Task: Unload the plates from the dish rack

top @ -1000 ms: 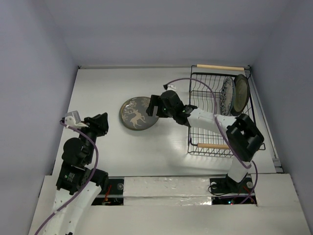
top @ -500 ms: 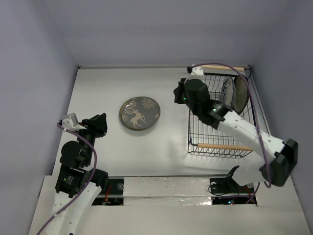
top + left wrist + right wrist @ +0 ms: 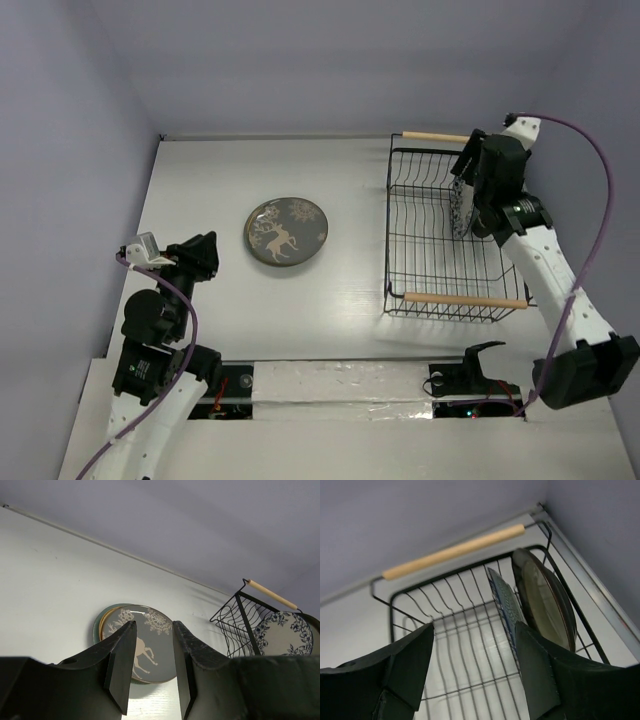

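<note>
The grey deer plate point(image 3: 286, 231) lies flat on the table, on top of a stack. In the left wrist view point(image 3: 150, 645) a tan rim point(image 3: 102, 624) and a teal rim point(image 3: 95, 630) show beneath it. The black wire dish rack point(image 3: 425, 250) stands at the right. It holds the white-blue floral plate point(image 3: 506, 602) and the dark-brown-rimmed plate point(image 3: 545, 600), both on edge at its right end. My right gripper point(image 3: 468, 190) is open and empty, and hovers over the rack point(image 3: 460, 625) above the floral plate. My left gripper point(image 3: 200, 255) is open and empty, near-left of the stack.
The rack has a far wooden handle point(image 3: 450, 137) and a near one point(image 3: 465, 300). Its right side sits close to the right wall and the table's raised edge point(image 3: 580, 575). The back wall runs behind rack and stack.
My right arm has swung from beside the deer plate across to the right, and now hovers over the rack's right end. The left arm has barely moved.
</note>
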Tool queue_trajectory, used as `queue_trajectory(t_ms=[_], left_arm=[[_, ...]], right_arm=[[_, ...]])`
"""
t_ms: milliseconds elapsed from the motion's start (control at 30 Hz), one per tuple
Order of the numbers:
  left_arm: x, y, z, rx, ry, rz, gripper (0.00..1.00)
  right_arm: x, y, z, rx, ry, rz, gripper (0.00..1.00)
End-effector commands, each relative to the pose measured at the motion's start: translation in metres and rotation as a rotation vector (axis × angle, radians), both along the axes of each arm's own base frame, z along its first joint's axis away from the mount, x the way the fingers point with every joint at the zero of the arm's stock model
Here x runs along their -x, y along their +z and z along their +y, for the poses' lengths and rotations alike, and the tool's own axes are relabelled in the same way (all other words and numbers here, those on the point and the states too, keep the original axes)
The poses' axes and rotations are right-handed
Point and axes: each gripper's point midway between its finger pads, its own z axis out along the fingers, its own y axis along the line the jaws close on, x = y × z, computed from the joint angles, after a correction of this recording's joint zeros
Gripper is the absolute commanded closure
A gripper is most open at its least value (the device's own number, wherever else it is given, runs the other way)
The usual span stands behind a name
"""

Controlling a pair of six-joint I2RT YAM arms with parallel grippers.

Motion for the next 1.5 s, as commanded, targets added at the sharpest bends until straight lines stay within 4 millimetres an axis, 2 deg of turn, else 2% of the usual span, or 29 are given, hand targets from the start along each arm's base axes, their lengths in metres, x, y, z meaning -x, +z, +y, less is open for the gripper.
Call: queue_trajectory(t_ms=[0,67,133,233,367,467,567,600,667,700,933,1067,1167,1233,1367,1467], left_arm=[[0.003,0.017,0.001,0.018,0.001,-0.057,0.68],[0.003,0.018,0.001,0.019,0.001,-0.060,0.68],[0.003,0.017,0.001,0.018,0.001,-0.057,0.68],[0.003,0.018,0.001,0.017,0.001,-0.060,0.68],[0.003,0.018,0.002,0.016,0.001,-0.060,0.68],[0.005,0.019,0.002,0.019,0.001,-0.067,0.68],[0.005,0.020,0.002,0.021,0.001,-0.071,0.68],[0.005,0.019,0.002,0.020,0.001,-0.069,0.68],[0.004,0.018,0.002,0.017,0.001,-0.064,0.68],[0.004,0.019,0.000,0.018,-0.008,-0.066,0.68],[0.005,0.020,0.000,0.019,-0.008,-0.070,0.68],[0.006,0.021,0.000,0.020,-0.008,-0.073,0.68],[0.005,0.020,0.000,0.017,-0.008,-0.069,0.68],[0.004,0.020,0.000,0.017,-0.008,-0.069,0.68],[0.004,0.019,0.000,0.019,-0.008,-0.066,0.68],[0.005,0.018,0.000,0.018,-0.008,-0.066,0.68]], right_arm=[[-0.008,-0.050,-0.017,0.095,-0.042,0.177,0.29],[-0.010,-0.063,-0.028,0.134,-0.085,0.232,0.30],[-0.014,-0.084,-0.034,0.173,-0.115,0.309,0.31],[-0.019,-0.104,-0.039,0.209,-0.150,0.381,0.33],[-0.016,-0.112,-0.053,0.257,-0.240,0.419,0.37],[-0.017,-0.118,-0.057,0.275,-0.259,0.437,0.40],[-0.019,-0.128,-0.060,0.284,-0.261,0.471,0.48],[-0.021,-0.136,-0.060,0.294,-0.261,0.496,0.55],[-0.020,-0.139,-0.063,0.315,-0.278,0.519,0.64],[-0.020,-0.138,-0.064,0.324,-0.283,0.524,0.75],[-0.004,-0.107,-0.074,0.413,-0.308,0.535,0.99],[0.004,-0.089,-0.080,0.439,-0.331,0.521,1.00],[0.007,-0.069,-0.076,0.443,-0.338,0.483,1.00],[0.012,-0.049,-0.068,0.431,-0.323,0.430,1.00],[0.021,0.006,-0.055,0.352,-0.288,0.278,1.00],[0.030,0.037,-0.040,0.289,-0.225,0.169,1.00]])
